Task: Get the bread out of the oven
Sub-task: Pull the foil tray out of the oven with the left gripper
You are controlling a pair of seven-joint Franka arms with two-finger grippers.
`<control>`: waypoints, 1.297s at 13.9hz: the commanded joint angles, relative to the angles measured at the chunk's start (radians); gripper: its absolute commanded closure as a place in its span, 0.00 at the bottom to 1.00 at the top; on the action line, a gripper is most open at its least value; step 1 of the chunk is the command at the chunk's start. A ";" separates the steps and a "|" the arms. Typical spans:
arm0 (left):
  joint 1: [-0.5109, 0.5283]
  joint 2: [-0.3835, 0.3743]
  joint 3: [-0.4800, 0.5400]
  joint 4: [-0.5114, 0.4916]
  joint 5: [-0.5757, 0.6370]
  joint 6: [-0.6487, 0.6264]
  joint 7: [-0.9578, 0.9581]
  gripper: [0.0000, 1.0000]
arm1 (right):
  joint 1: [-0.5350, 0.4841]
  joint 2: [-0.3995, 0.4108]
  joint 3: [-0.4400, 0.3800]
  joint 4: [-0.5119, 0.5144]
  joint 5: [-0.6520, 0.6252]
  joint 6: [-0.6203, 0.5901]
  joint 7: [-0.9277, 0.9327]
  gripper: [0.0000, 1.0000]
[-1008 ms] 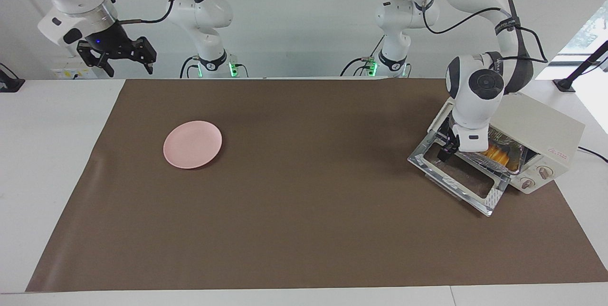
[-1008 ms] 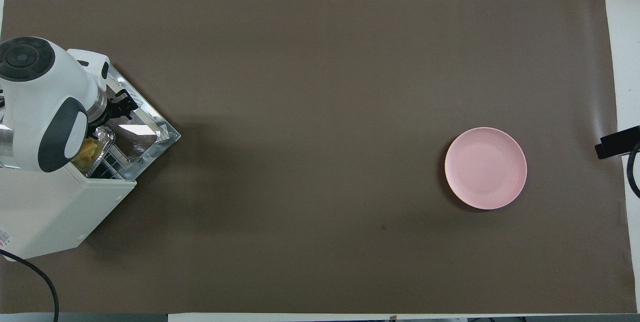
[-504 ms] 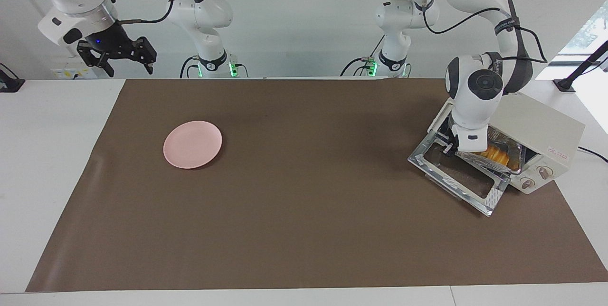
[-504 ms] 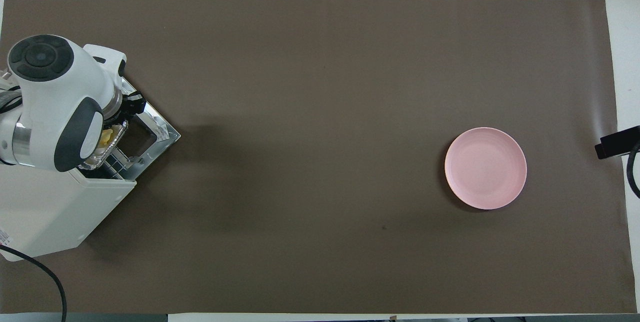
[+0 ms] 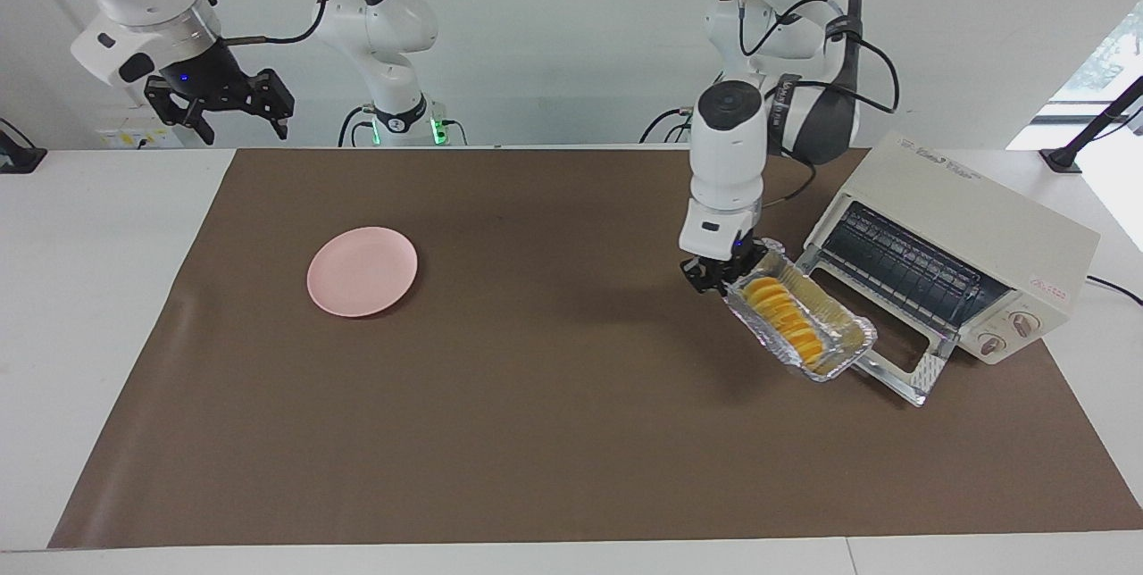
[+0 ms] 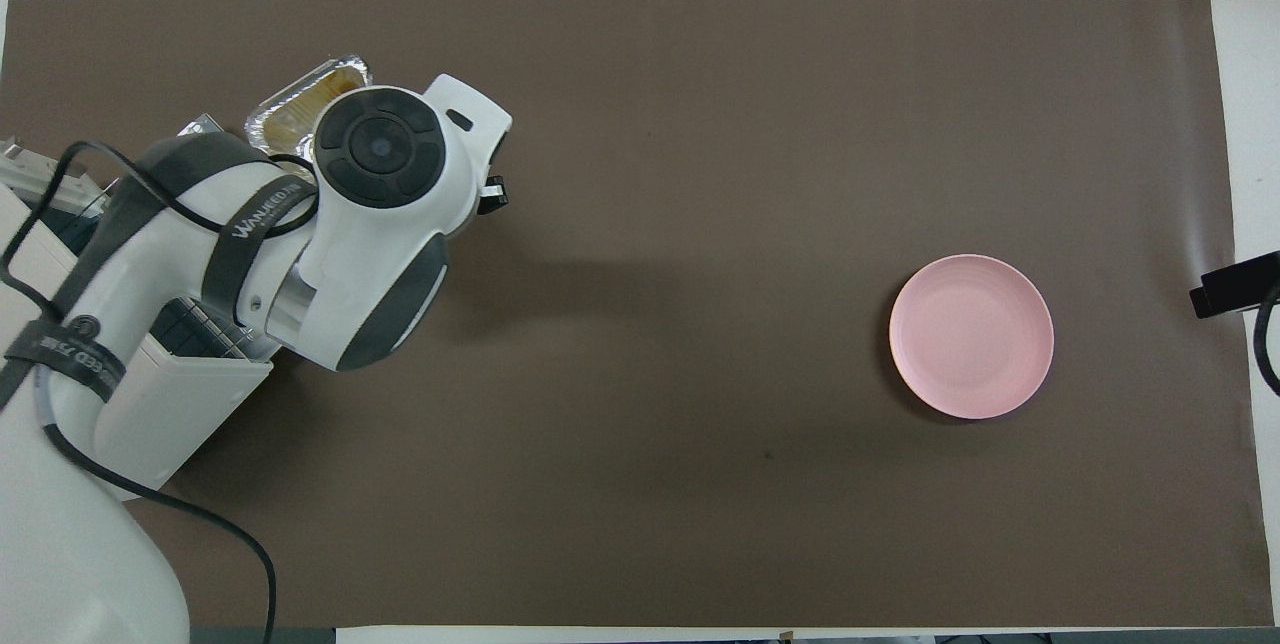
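The bread (image 5: 786, 318), a ridged yellow-orange loaf, lies in a crinkled silver foil tray (image 5: 844, 352). My left gripper (image 5: 721, 281) is shut on the tray's end and holds it in the air, outside the oven (image 5: 973, 218), over the mat and the edge of the dropped door (image 5: 906, 359). The oven's wire rack (image 5: 902, 267) is bare. In the overhead view the left arm hides most of the tray (image 6: 268, 110) and the bread. My right gripper (image 5: 221, 107) waits open and empty, raised over the right arm's end of the table.
A round pink plate (image 5: 362, 270) lies on the brown mat (image 5: 536, 396) toward the right arm's end; it also shows in the overhead view (image 6: 971, 336). The oven's cable (image 5: 1116, 287) trails off at the left arm's end.
My left gripper has pulled the foil tray with the bread out of the oven and swung it toward the table's middle. The right arm has not moved.
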 commanded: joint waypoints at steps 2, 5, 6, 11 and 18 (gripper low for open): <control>-0.143 0.029 0.010 0.021 -0.066 -0.020 0.078 1.00 | -0.011 -0.003 0.007 0.009 0.002 -0.021 -0.016 0.00; -0.248 0.063 0.008 0.024 -0.104 -0.013 0.106 1.00 | -0.006 -0.004 0.018 0.008 0.002 -0.032 -0.016 0.00; -0.259 0.098 0.008 0.011 -0.103 0.005 0.115 1.00 | -0.008 -0.004 0.018 0.008 0.002 -0.032 -0.016 0.00; -0.305 0.149 0.007 -0.031 -0.107 0.163 0.122 1.00 | -0.009 -0.015 0.016 0.008 0.002 -0.032 -0.019 0.00; -0.167 0.005 0.019 0.000 -0.198 0.078 0.112 0.00 | -0.003 -0.017 0.020 0.000 0.009 -0.020 -0.013 0.00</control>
